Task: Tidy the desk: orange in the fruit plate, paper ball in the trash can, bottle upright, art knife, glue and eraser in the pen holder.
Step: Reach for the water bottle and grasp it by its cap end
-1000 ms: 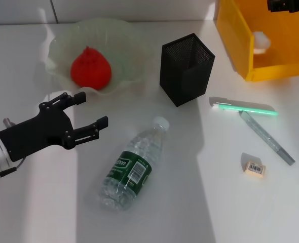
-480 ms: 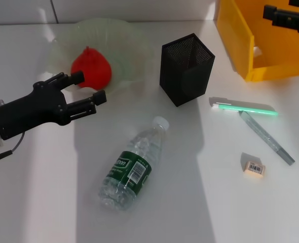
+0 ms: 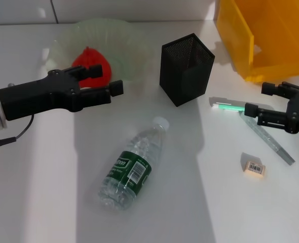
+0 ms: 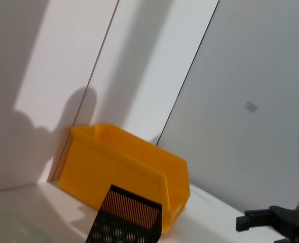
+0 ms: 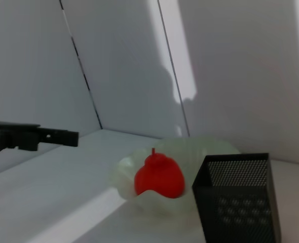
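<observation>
White counter (image 3: 48, 212) carries everything. Nearest: clear plastic water bottle with green label (image 3: 132, 167) lying on its side, small cream eraser (image 3: 254, 168) beside the grey art knife (image 3: 267, 137). Right hand (image 3: 265, 105) has dropped from the yellow bin (image 3: 240, 40) to hover open over the knife and green-striped glue stick (image 3: 243, 107); likely next pick. Left hand (image 3: 105, 83), open, has swung forward beside the red fruit (image 3: 86, 59) in the pale green plate (image 3: 126, 48). Black mesh pen holder (image 3: 186, 68) stands between.

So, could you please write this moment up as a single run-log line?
left gripper: open, above table by fruit plate | right gripper: open, over art knife | bottle: lying down | eraser: on table
</observation>
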Available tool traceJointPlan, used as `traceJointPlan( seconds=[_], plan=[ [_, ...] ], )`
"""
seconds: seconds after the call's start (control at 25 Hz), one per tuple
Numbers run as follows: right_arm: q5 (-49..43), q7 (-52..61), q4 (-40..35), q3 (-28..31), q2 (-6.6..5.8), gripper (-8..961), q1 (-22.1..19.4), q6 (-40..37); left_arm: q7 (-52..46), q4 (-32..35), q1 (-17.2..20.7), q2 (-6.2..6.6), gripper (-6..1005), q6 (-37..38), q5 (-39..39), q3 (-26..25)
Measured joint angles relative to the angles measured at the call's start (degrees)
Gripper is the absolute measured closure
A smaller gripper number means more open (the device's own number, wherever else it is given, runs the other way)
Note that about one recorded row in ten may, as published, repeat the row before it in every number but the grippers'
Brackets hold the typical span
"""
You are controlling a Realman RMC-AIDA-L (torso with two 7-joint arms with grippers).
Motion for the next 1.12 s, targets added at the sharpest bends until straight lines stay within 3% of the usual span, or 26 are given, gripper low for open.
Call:
traceJointPlan(
  seconds=[0.12, 0.16, 0.2, 0.28, 0.44, 0.56, 0.72, 0.8, 1.12],
  plan=[
    [-0.58, -2.88, 1.69, 0.0, -0.12, 133, -0.16, -1.64, -10.16, 8.26, 0.3, -0.15, 129, -3.11, 7.28, 4.65],
    [-1.29, -3.88, 2.22, 0.0, -0.13, 133, -0.25, -2.2, -17.59, 14.27, 0.96, -0.16, 129, -6.09, 12.62, 9.42],
    [-1.29, -3.88, 2.22, 0.0, -0.13, 133, -0.25, -2.2, -17.59, 14.27, 0.96, -0.16, 129, -6.09, 12.62, 9.42],
    [-2.39, -4.2, 2.28, 0.0, -0.18, 134, -0.32, -2.27, -25.52, 20.19, 1.47, -0.12, 129, -9.14, 18.87, 14.27],
    [-5.83, -6.18, 2.16, 0.23, -0.23, 134, -0.4, -2.34, -42.48, 28.81, -0.05, -0.16, 129, -11.36, 34.51, 23.29],
    [-9.01, -7.54, 2.09, 0.62, -0.31, 134, -0.33, -2.46, -54.26, 29.36, -4.74, -0.19, 129, -10.46, 43.34, 29.12],
    [-9.33, -7.61, 1.89, 0.68, -0.31, 135, -0.37, -2.62, -56.68, 29.27, -5.93, -0.23, 130, -10.27, 45.36, 30.46],
    [-9.34, -7.6, 1.8, 0.72, -0.31, 135, -0.38, -2.88, -63.65, 29.63, -8.81, -0.47, 131, -9.39, 51.06, 33.07],
    [-9.27, -7.59, 1.72, 0.79, -0.29, 136, -0.43, -3.15, -64.89, 27.91, -12.96, -0.65, 133, -10.2, 51.42, 36.15]
  ],
)
